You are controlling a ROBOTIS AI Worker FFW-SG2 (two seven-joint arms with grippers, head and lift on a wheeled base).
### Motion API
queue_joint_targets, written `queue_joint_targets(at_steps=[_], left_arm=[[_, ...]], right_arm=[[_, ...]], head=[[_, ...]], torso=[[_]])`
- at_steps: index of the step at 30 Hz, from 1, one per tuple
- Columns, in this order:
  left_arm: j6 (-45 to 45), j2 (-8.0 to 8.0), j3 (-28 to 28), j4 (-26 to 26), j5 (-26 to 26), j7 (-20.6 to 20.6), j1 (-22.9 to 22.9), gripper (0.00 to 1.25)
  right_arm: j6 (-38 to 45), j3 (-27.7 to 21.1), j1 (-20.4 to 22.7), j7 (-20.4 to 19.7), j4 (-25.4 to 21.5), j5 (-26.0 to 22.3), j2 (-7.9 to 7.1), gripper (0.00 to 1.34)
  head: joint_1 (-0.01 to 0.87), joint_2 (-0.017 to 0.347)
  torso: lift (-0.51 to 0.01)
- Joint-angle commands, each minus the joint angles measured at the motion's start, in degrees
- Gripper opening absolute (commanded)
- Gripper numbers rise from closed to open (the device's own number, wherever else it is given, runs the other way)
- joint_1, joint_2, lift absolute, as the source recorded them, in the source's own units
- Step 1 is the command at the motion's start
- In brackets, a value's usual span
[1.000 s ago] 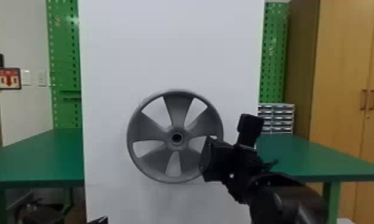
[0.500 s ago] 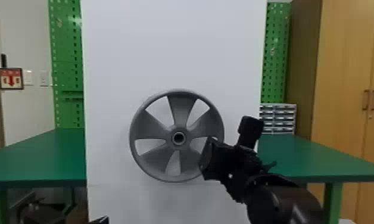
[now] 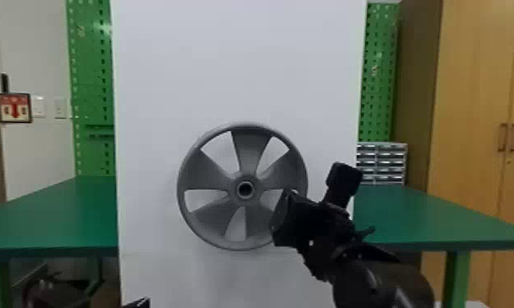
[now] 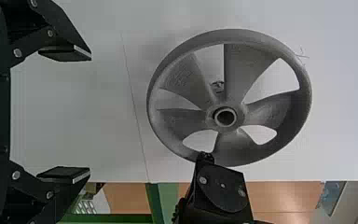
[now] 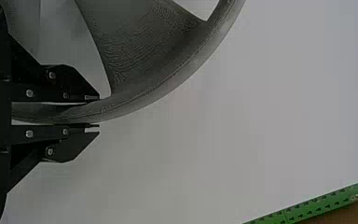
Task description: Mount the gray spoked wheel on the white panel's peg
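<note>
The gray spoked wheel (image 3: 246, 186) is upright in front of the white panel (image 3: 235, 65), its round hub hole facing the camera. At its lower right rim is my right gripper (image 3: 282, 217). In the right wrist view, the right gripper (image 5: 95, 114) is shut on the wheel's rim (image 5: 135, 100), one finger on each side. The left gripper (image 3: 139, 304) just shows at the head view's bottom edge, below and left of the wheel. In the left wrist view the left gripper (image 4: 79, 114) stands open, apart from the wheel (image 4: 261, 109). The peg is hidden.
Green tables (image 3: 51, 217) flank the panel on both sides. Behind the right one stand small drawers (image 3: 381, 164) and a wooden cabinet (image 3: 469, 123). Green pegboards (image 3: 90, 82) rise behind the panel.
The head view has shifted slightly, moving the whole scene a little rightward. The right gripper keeps its hold on the rim, and the wheel stays at about the same place against the panel.
</note>
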Motion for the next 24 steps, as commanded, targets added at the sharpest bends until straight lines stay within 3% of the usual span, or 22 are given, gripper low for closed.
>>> queue_joint_targets(at_steps=[1,14,16,18,21,24], left_arm=[[-0.01,0.08,-0.05,-0.01,0.03,0.00,-0.13,0.86],[-0.01,0.08,-0.05,0.08,0.20,0.00,-0.21,0.86],[0.07,0.08,-0.05,0.08,0.20,0.00,-0.21,0.86],[-0.01,0.17,-0.05,0.08,0.20,0.00,-0.30,0.86],[-0.01,0.17,-0.14,0.08,0.20,0.00,-0.30,0.86],[-0.01,0.17,-0.14,0.08,0.20,0.00,-0.30,0.86]], right_arm=[[-0.31,0.22,-0.02,0.02,-0.01,-0.66,0.01,0.03],[-0.48,0.13,0.07,0.02,-0.10,-1.10,-0.08,0.04],[-0.66,0.22,0.07,0.02,-0.10,-1.62,-0.08,0.12],[-0.84,0.31,0.07,0.02,-0.10,-1.62,-0.08,0.29],[-0.92,0.31,0.16,0.02,-0.10,-1.71,-0.08,0.34],[-0.92,0.31,0.16,0.02,-0.10,-1.80,-0.08,0.52]], head=[[0.123,-0.008],[0.123,-0.008],[0.123,-0.008],[0.123,-0.008],[0.123,-0.008],[0.123,-0.008]], torso=[[-0.405],[-0.405],[-0.405],[-0.405],[-0.405],[-0.405]])
